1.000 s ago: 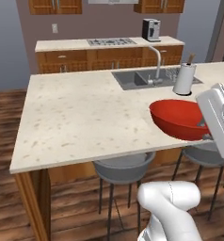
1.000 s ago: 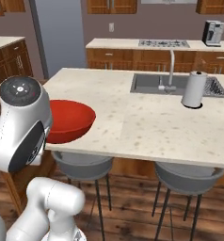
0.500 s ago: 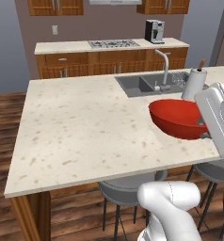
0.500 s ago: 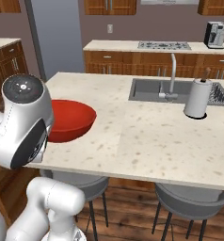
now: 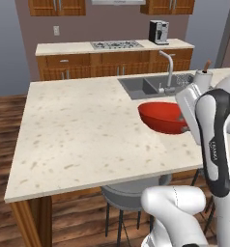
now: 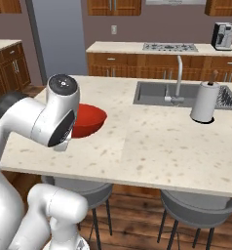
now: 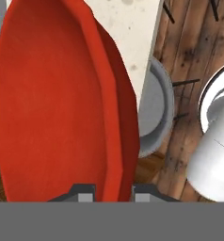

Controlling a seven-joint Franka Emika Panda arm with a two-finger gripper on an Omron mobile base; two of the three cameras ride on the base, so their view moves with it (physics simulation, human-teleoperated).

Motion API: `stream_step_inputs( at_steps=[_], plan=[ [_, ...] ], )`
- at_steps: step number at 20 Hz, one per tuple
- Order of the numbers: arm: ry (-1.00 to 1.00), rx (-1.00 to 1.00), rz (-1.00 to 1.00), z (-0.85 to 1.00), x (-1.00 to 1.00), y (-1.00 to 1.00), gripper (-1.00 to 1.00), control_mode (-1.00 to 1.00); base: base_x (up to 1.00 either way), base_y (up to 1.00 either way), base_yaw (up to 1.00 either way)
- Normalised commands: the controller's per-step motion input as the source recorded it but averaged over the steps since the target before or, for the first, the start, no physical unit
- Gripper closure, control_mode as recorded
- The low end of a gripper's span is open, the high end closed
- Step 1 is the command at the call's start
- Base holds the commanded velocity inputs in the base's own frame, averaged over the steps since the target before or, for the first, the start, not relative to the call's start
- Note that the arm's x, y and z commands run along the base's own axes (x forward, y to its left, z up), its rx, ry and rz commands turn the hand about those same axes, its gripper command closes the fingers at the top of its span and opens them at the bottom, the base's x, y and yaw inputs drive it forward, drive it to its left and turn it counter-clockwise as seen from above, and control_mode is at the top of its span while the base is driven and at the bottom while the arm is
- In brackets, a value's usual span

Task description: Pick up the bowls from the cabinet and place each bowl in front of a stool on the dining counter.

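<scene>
My gripper (image 7: pixel 114 190) is shut on the rim of the glossy red bowl (image 7: pixel 52 108), one finger on each side of the rim. The bowl (image 5: pixel 160 116) hangs well above the dining counter (image 5: pixel 78 135), close to its near edge, and my own arm covers its right rim. In the right base view the bowl (image 6: pixel 88 119) shows beside my wrist over the counter's (image 6: pixel 162 141) left part. A grey stool (image 5: pixel 131 190) stands below the edge, a little left of the bowl. Wooden wall cabinets (image 5: pixel 59 6) hang at the back; which is the task's cabinet I cannot tell.
The inset sink (image 5: pixel 146 87) with its faucet (image 5: pixel 170 70) lies behind the bowl. A paper towel roll (image 6: pixel 204 101) stands right of the sink. A second stool (image 6: pixel 201 207) sits under the counter's right part. A far counter carries a cooktop and coffee machine (image 5: pixel 158 31).
The whole picture has shifted a little as the base rolled nearer the dining counter. The red bowl stays gripped, in the same place relative to my arm.
</scene>
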Motion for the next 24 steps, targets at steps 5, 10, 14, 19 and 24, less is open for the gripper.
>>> stream_step_inputs(
  at_steps=[5, 10, 14, 19, 24],
  plan=[
    [0.05, 0.00, 0.06, -0.78, 1.00, 0.13, 1.00, -1.00, 0.00, 0.00, 0.00],
    [0.01, 0.00, 0.06, -0.87, 0.95, 0.09, 1.00, -1.00, 0.00, 0.00, 0.00],
    [0.03, 0.00, 0.05, -0.86, 0.81, 0.11, 1.00, -1.00, 0.00, 0.00, 0.00],
    [0.00, 0.00, 0.06, -0.74, 0.48, 0.05, 1.00, -1.00, 0.00, 0.00, 0.00],
    [0.00, 0.00, 0.01, -0.46, 0.33, 0.12, 1.00, -1.00, 0.00, 0.00, 0.00]
  ],
)
